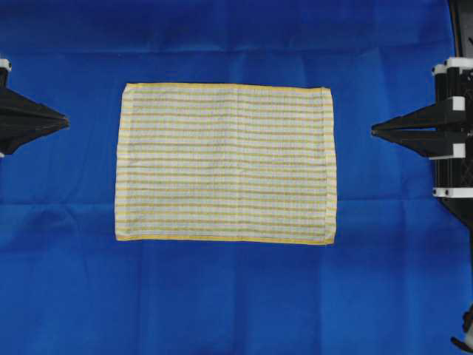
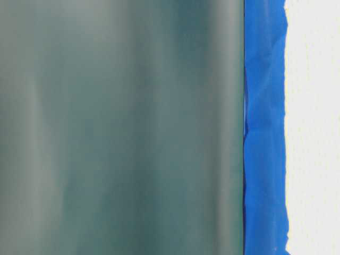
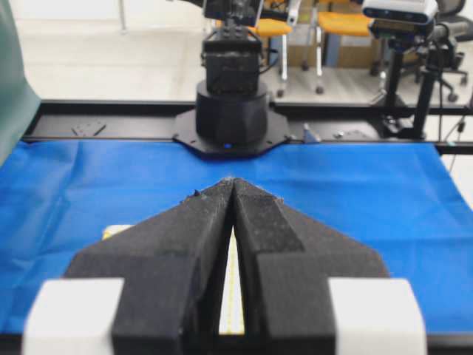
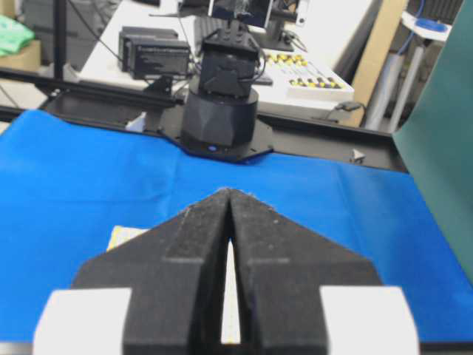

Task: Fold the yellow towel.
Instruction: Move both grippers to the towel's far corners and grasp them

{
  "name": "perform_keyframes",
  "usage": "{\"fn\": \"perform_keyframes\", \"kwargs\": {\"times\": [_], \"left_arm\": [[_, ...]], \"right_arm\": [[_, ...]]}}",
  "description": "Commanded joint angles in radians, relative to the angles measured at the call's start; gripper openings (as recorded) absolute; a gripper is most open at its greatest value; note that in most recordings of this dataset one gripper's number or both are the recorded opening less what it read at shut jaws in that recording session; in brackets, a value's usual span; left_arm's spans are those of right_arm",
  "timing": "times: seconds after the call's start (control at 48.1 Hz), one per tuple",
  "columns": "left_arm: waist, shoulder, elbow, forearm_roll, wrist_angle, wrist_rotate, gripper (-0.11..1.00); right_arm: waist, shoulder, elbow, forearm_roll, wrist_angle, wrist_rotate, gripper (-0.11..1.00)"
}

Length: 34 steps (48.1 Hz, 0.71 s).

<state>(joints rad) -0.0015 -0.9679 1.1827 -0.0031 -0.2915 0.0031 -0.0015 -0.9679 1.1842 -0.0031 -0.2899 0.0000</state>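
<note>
Yellow towel (image 1: 225,163) spread flat, 1 layer, in the middle of the blue sheet (image 1: 236,296); all 4 edges showing, no fold made. Task not begun as far as visible: every fold still to do.

Left gripper (image 1: 65,118) parked off the towel's left edge, well apart, jaws pressed together, holding nothing. Right gripper (image 1: 375,129) off the right edge, likewise pressed together and empty. Table-level view blocked by a green panel (image 2: 122,127).

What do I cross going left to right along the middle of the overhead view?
Left end effector, shut → bare blue sheet → yellow towel, lying flat and unfolded → blue sheet again → right end effector, shut.
</note>
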Motion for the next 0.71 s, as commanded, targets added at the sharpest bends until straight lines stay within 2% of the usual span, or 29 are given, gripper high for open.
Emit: {"fn": "perform_keyframes", "kwargs": {"times": [0.0, 0.104, 0.229, 0.582, 0.623, 0.686], "left_arm": [[0.003, 0.018, -0.02, -0.028, -0.002, 0.014, 0.0], [0.003, 0.031, -0.026, -0.031, 0.011, 0.035, 0.0], [0.034, 0.064, -0.034, -0.029, 0.009, 0.06, 0.0], [0.25, 0.27, -0.044, -0.031, 0.009, 0.091, 0.01], [0.275, 0.304, -0.048, -0.029, 0.008, 0.091, 0.04], [0.298, 0.348, -0.052, -0.031, 0.008, 0.091, 0.17]], "right_arm": [[0.0, 0.021, -0.031, 0.005, -0.002, 0.005, 0.0], [-0.012, 0.037, -0.043, 0.005, 0.031, 0.008, 0.0], [-0.071, 0.064, -0.061, 0.009, 0.075, 0.017, 0.0], [-0.325, 0.224, -0.058, 0.012, 0.137, 0.114, 0.01], [-0.35, 0.255, -0.06, 0.011, 0.143, 0.123, 0.01], [-0.38, 0.31, -0.066, 0.011, 0.153, 0.127, 0.04]]}}
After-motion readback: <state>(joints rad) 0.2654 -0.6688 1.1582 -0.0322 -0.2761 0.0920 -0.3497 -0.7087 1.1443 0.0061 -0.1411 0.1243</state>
